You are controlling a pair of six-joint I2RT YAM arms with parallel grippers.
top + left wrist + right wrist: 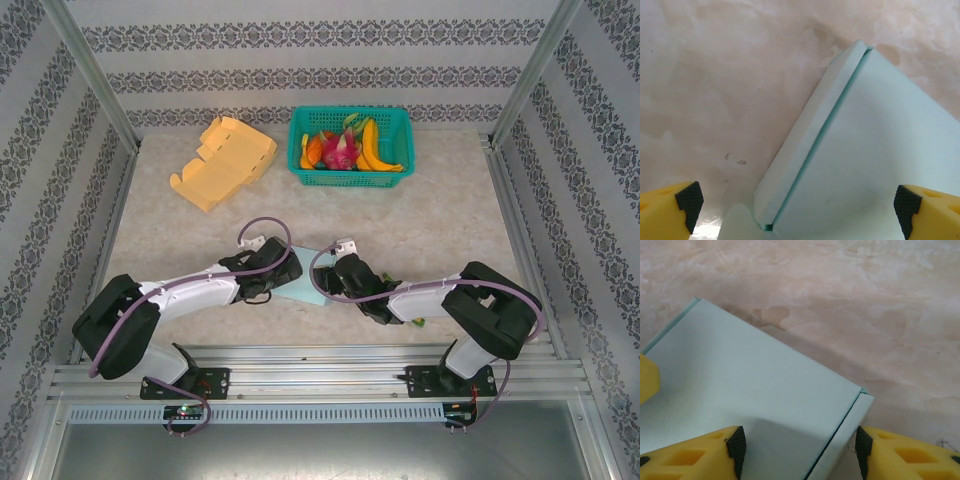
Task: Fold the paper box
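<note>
at far edge: yellow cardboard; fruit basket | centre: pale box

The left arm rises from the near left corner of the surface and lies low, its forearm reaching rightward toward the middle. The left gripper tilts downward with its yellow fingers spread fully wide. The right arm folds in from the near right corner, its forearm reaching leftward. The right gripper also angles down, jaws partly apart and narrower than the left's. The two grippers sit close together.
</note>
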